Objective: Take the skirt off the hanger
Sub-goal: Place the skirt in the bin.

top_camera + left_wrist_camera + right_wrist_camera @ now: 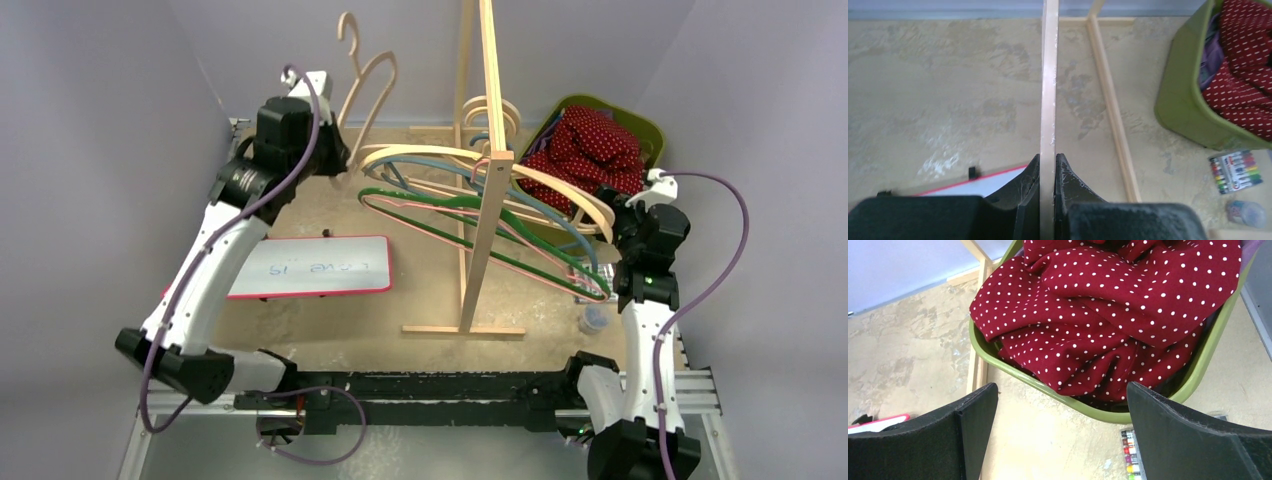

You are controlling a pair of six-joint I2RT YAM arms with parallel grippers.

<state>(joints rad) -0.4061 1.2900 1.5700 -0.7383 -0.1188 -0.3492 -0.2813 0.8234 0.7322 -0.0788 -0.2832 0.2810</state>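
Note:
The red skirt with white dots (598, 148) lies bunched in the green basket (650, 130) at the back right, off any hanger; it fills the right wrist view (1108, 315). My left gripper (337, 160) is raised at the back left, shut on a bare pale wooden hanger (366, 92). In the left wrist view the hanger's bar (1049, 90) runs straight up from between the closed jaws of the left gripper (1048, 166). My right gripper (622, 212) is open and empty, just in front of the basket's near rim (1048, 387). In its own view the right gripper (1062, 405) has its jaws wide apart.
A wooden rack (487, 200) stands mid-table with several wooden, green, blue and pink hangers (470, 215) hung on it. A red-edged whiteboard (312, 267) lies at the left. A marker pack (1235, 171) and a small jar (594, 320) lie near the right arm.

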